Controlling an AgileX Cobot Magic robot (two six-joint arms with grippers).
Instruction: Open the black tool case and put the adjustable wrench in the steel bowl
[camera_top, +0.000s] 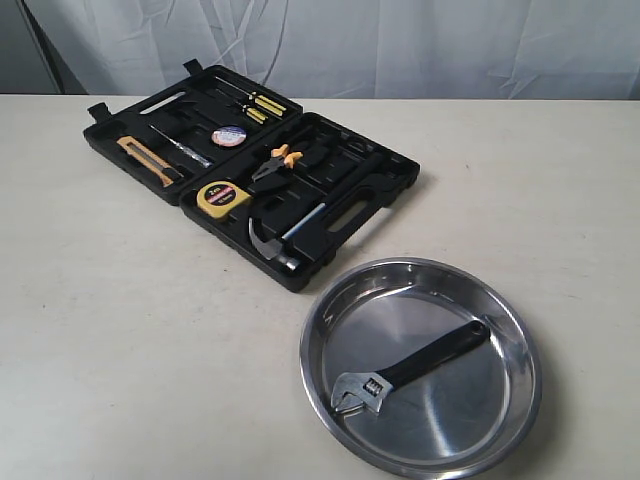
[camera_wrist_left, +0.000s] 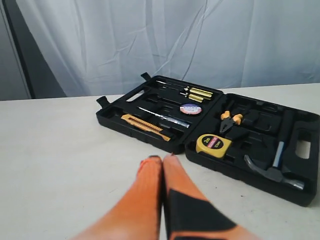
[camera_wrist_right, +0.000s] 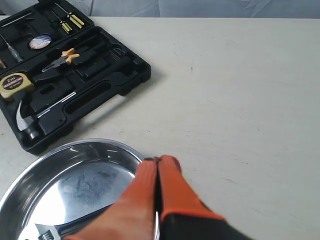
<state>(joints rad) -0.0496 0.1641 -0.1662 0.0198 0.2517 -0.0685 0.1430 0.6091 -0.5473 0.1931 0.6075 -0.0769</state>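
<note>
Looking finished, judging from the layout. The case (camera_top: 395, 175) is lying fully open on the counter (camera_top: 120, 330), far and left of centre, with both halves flat. The wrench (camera_top: 415, 365) is lying inside the bowl (camera_top: 400, 315) at near right. Its silver head is pointing near-left and its black handle is running far-right, clear of the case. The bowl is sitting just beside the case's near corner.

Both steps are reading as done: case opened, wrench in the bowl. Nothing seems to be left, as far as I can judge.

The left end effector (camera_wrist_left: 161, 160) is hovering over bare counter on the near side of the case, orange fingers pressed together, gripping nothing. The right end effector (camera_wrist_right: 158, 161) is closed and empty too, hanging by the bowl's right rim. Neither arm is showing in the exterior view.

Other tools are sitting in their recesses:
- hammer (camera_top: 275, 235)
- pliers (camera_top: 280, 160)
- tape measure (camera_top: 220, 196)
- screwdrivers (camera_top: 258, 105)
- knife (camera_top: 145, 160)
- small roll (camera_top: 229, 135)

Writing: the tape measure is showing "2m" on its label in the right wrist view, and the line under it is too small to read. The roll's round label is unreadable. No brand is showing legibly on the case, wrench or bowl.
</note>
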